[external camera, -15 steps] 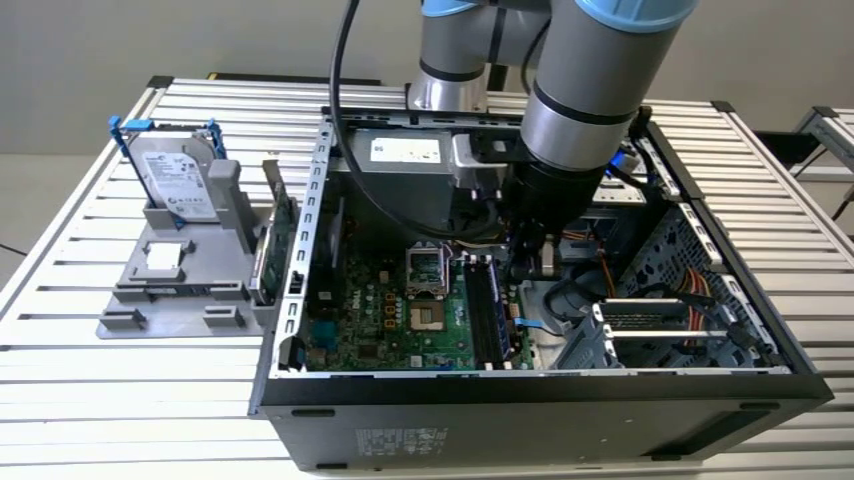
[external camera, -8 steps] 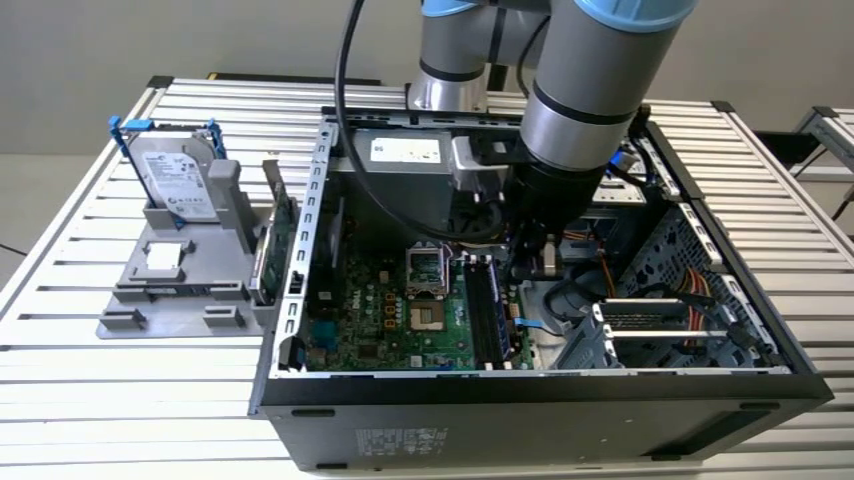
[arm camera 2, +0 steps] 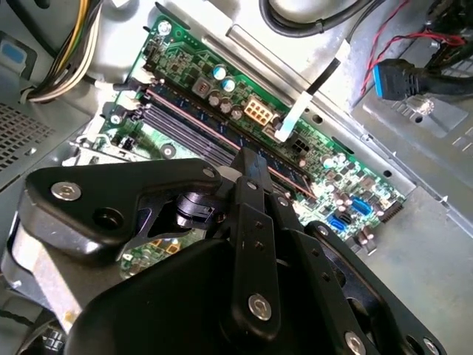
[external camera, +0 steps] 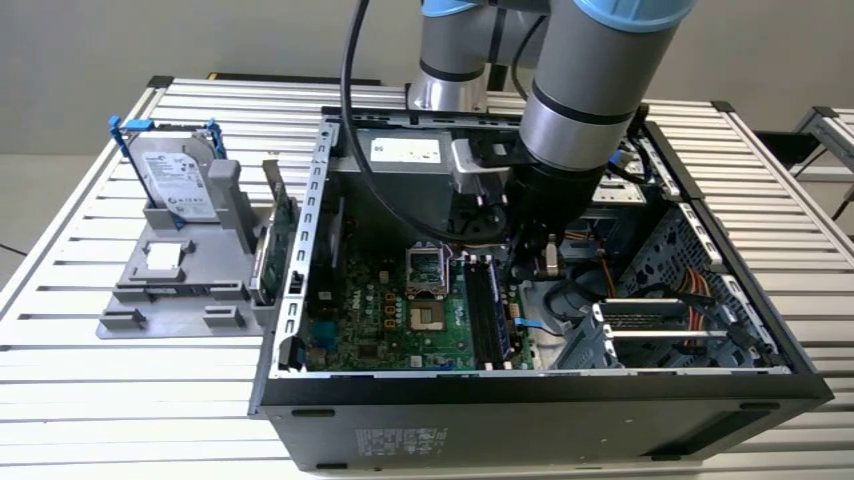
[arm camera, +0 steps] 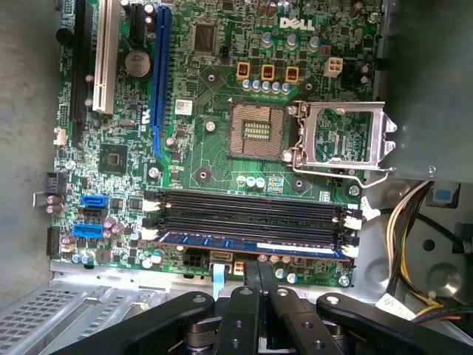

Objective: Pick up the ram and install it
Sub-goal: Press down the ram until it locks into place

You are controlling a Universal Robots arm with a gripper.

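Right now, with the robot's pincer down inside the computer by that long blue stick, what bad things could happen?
1. The long dark blue ram stick lies along the outermost black memory slot, with the black pincer at its middle. A crooked push might leave one end unseated.
2. The white slot latches may not click shut.
3. The pale flat ribbon cable lies close by and could get snagged.

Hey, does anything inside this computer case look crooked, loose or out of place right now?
Nothing stands out as damaged or askew. The ram lies straight along the outermost memory slot on the motherboard, parallel to the empty slots beside it. The gripper sits at its edge. The processor socket is open and empty.
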